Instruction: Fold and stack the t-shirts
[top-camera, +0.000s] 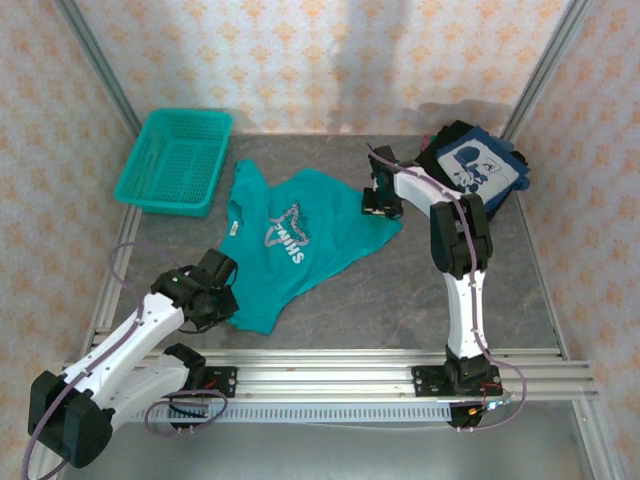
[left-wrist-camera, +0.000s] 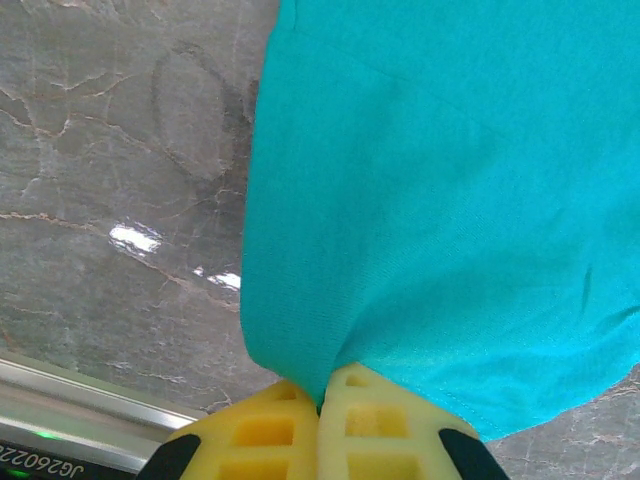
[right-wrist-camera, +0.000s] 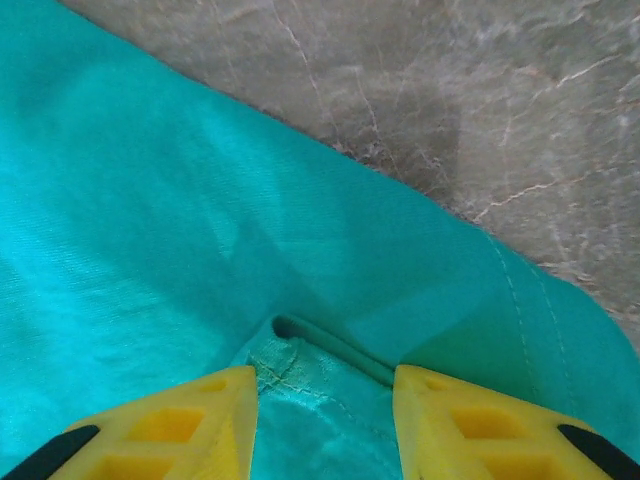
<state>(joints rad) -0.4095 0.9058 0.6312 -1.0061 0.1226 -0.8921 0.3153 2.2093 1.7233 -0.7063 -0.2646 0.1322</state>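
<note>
Folding looks barely begun

Top view: teal t-shirt (top-camera: 290, 250) lies spread on the worktop (top-camera: 400, 290), folded dark t-shirts (top-camera: 475, 165) stacked at two o'clock. Left wrist: left fingers (left-wrist-camera: 352, 430) pinch its hem. Right wrist: right fingers (right-wrist-camera: 200, 430) are partly open over a hem fold

You see a teal t-shirt (top-camera: 290, 250) with white lettering, a navy t-shirt (top-camera: 478, 168) with a white-blue graphic at 2 o'clock, a teal mesh basket (top-camera: 165, 205) at 10 o'clock, and a grey marbled bench (top-camera: 400, 290).
</note>
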